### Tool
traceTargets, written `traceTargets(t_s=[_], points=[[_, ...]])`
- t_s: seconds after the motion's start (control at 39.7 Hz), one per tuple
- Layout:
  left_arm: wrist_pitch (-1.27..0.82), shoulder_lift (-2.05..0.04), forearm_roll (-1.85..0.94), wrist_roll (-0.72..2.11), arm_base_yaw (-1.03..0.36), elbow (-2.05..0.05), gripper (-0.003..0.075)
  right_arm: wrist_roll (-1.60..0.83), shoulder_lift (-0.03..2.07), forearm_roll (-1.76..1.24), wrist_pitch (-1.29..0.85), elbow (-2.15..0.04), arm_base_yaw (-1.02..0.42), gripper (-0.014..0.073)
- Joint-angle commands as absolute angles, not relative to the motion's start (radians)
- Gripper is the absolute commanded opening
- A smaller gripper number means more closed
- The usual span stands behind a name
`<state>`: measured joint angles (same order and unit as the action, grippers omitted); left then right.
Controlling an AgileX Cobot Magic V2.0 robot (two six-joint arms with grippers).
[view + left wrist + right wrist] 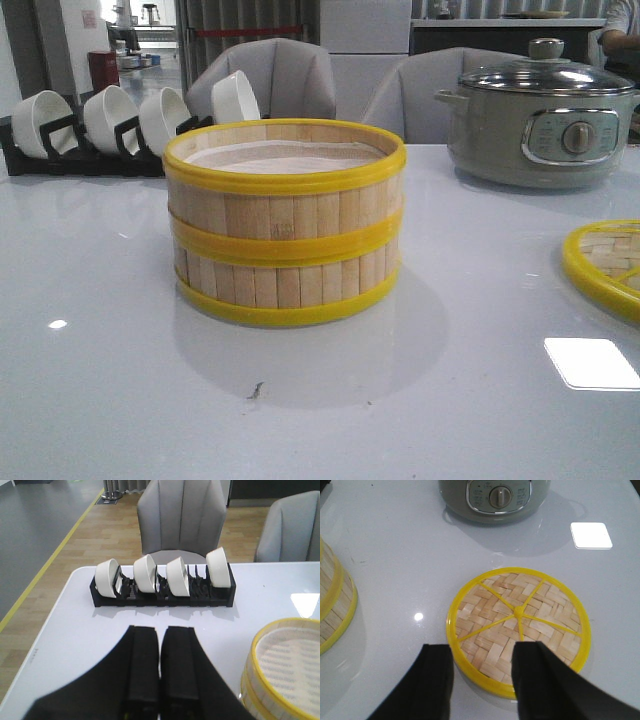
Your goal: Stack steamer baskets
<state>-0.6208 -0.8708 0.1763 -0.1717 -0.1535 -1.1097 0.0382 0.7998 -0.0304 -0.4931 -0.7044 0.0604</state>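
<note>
The two steamer baskets [285, 220] stand one on top of the other in the middle of the table, walls of pale bamboo slats with yellow rims and a whitish liner on top. The stack also shows in the left wrist view [285, 672] and at the edge of the right wrist view [332, 605]. My left gripper [161, 630] is shut and empty, above the table beside the stack. My right gripper [482, 650] is open and empty, its jaws above the near rim of the woven lid [518, 628]. Neither gripper shows in the front view.
A round woven bamboo lid with a yellow rim [605, 265] lies flat at the table's right. A grey electric pot with a glass lid [540, 115] stands at the back right. A black rack with white bowls [120, 125] stands at the back left [162, 582]. Grey chairs stand behind the table.
</note>
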Motion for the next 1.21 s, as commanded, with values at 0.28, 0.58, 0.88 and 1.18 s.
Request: traceTargets(t_s=[0.28,0.58,0.88,1.18], points=[[-0.329,-0.544,0.115,-0.184,-0.150,-0.647,0.0086,0.040,0.796,-0.044,-0.435,-0.743,0.060,0.0393],[-0.284,-0.495,0.086,-0.184,-0.157,-0.490,0.0086,0.040,0.796,-0.044,-0.438,-0.742,0.060,0.0393],[-0.284,-0.495,0.086,-0.184,-0.157,-0.476,0.0086,0.040,0.796,-0.044,-0.452,-0.742,0.060,0.0118],[-0.284,-0.495,0.086,-0.184,-0.157,-0.476,0.0086,0.040,0.796,-0.044,-0.468,-0.742,0.060,0.0036]])
